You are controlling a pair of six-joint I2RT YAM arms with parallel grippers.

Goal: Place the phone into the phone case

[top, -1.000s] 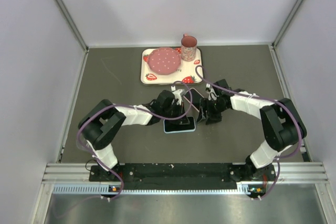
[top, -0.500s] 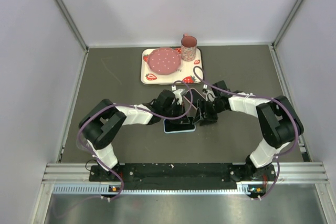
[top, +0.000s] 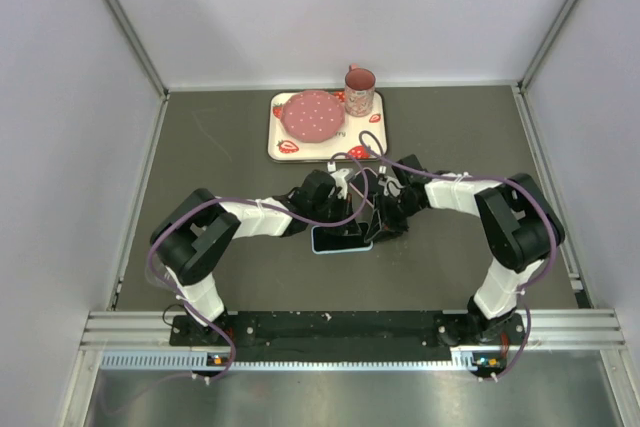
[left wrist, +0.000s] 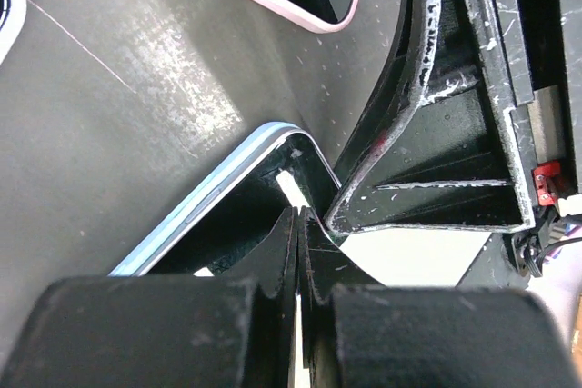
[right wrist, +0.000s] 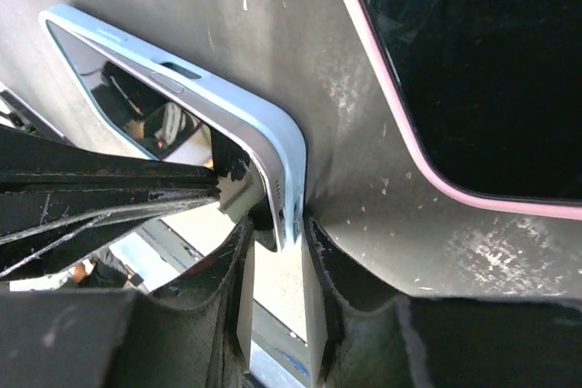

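At mid-table, we are pinching the blue-rimmed phone's (right wrist: 218, 102) right-hand short edge between the right gripper's (right wrist: 277, 252) narrow-set jaws, while the left gripper (left wrist: 297, 224), jaws fully together and empty, is touching its screen near the right end.

No readable text, labels, brands or numbers, on any surface

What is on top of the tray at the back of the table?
A round pink plate with white dots lies on the tray, and a pink cup stands at its far right corner. The plate covers most of the tray's picture; only strawberries near the corners show.
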